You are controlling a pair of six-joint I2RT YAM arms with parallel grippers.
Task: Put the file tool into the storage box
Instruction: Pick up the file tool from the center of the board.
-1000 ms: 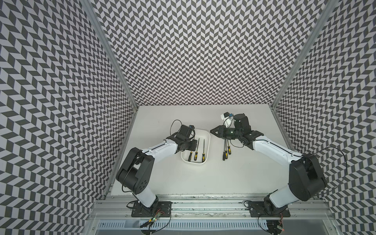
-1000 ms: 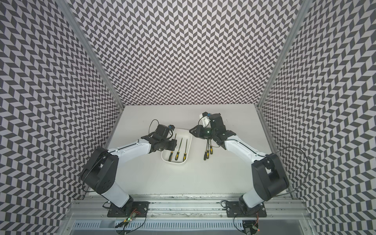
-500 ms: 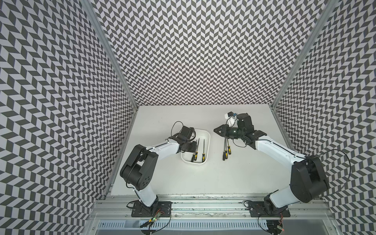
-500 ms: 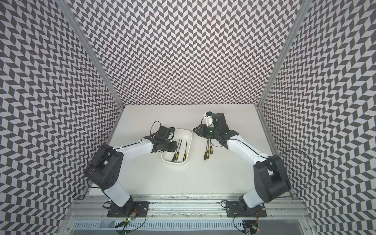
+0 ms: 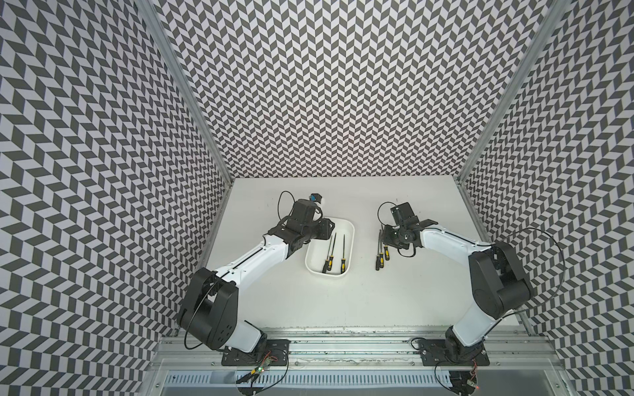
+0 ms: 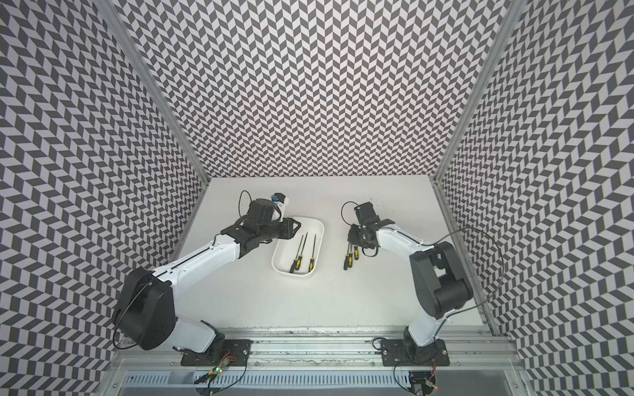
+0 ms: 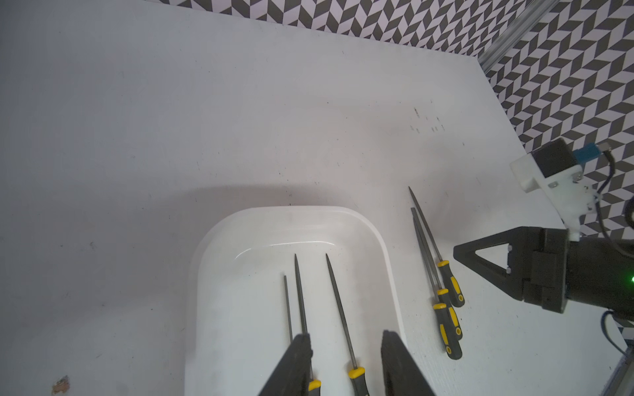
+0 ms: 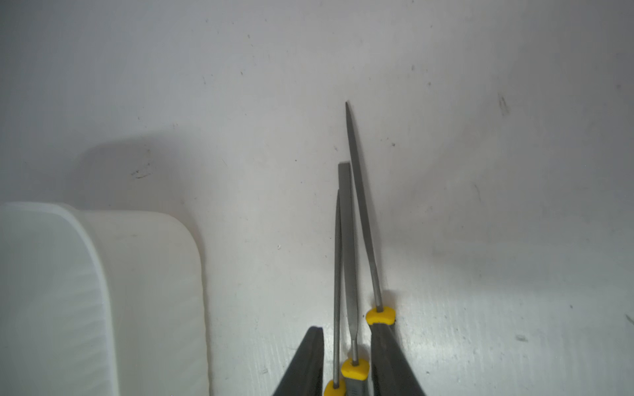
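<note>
Zigzag walls ring the white worktop (image 5: 343, 301). You have the box (image 5: 328, 275), a shallow white tray with rounded corners, near mid-worktop, with three slim grey files (image 7: 338, 301) with black-and-yellow handles inside. Three loose files (image 8: 346, 240) lie beside it toward the right edge. Your left gripper (image 7: 345, 337) hangs part open over the box, empty. Your right gripper (image 8: 346, 331) stands part open astride two loose files' shanks, gripping neither.
</note>
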